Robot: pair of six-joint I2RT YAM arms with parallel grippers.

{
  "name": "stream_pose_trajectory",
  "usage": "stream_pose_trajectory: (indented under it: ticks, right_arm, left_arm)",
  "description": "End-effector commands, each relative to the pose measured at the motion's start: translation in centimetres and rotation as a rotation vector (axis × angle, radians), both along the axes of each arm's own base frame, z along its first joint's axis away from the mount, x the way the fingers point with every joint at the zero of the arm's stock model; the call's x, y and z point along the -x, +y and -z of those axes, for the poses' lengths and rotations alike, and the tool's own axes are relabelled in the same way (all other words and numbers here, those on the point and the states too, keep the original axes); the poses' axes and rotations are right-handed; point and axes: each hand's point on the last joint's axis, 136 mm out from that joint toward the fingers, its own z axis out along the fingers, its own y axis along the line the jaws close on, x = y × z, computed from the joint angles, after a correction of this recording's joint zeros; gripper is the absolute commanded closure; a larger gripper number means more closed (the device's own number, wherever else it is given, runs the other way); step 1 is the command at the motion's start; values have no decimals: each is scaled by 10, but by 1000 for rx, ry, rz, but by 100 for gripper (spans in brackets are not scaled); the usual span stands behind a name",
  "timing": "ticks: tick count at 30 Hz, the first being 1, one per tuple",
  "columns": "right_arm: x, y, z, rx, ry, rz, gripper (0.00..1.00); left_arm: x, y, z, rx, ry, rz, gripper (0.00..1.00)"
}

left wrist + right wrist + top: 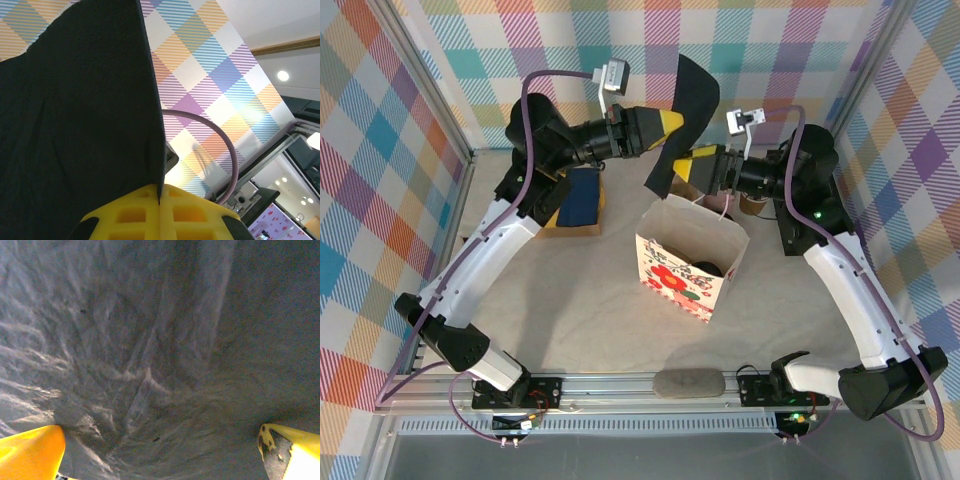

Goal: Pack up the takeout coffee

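A floral paper bag (672, 275) stands open at the table's middle. Inside it shows a round black lid (708, 268), which looks like the takeout coffee's; the cup body is hidden. My left gripper (676, 124) is raised behind the bag and shut on the edge of a thin black sheet (688, 100) that hangs down from it. In the left wrist view the yellow jaws (160, 196) pinch that sheet (75, 110). My right gripper (688, 166) is open just behind the bag, its fingertips (30, 450) spread wide against the black sheet (160, 350).
A yellow box holding a dark blue stack (582, 198) sits back left. Behind the right wrist stand a pink cup (724, 205) and a brown item (755, 204). Checked walls close in the sides and back. A grey oval pad (688, 383) lies on the front rail.
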Motion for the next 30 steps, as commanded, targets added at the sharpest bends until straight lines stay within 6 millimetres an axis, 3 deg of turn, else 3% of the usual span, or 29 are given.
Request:
stream_pose_trajectory:
  ticks: [1,16,21,23,26,30]
  right_arm:
    - [1,-4,-13,-18,-73,14,1]
    - [34,12,-46,-118,-176,-241,0]
    - [46,6,-53,-119,-203,-234,15]
    - [50,4,-53,-109,-195,-214,15]
    - [41,-5,-39,-28,-116,-70,9]
    - [30,-38,-2,132,-36,232,5]
  left_arm:
    - [25,13,-26,67,-65,23,100]
    - [21,-3,-19,99,-27,82,100]
    - [17,-7,-7,75,-14,78,100]
    - [14,-8,0,52,-11,66,100]
    - [5,-8,15,11,4,25,100]
    - [-12,2,35,-46,44,-83,100]
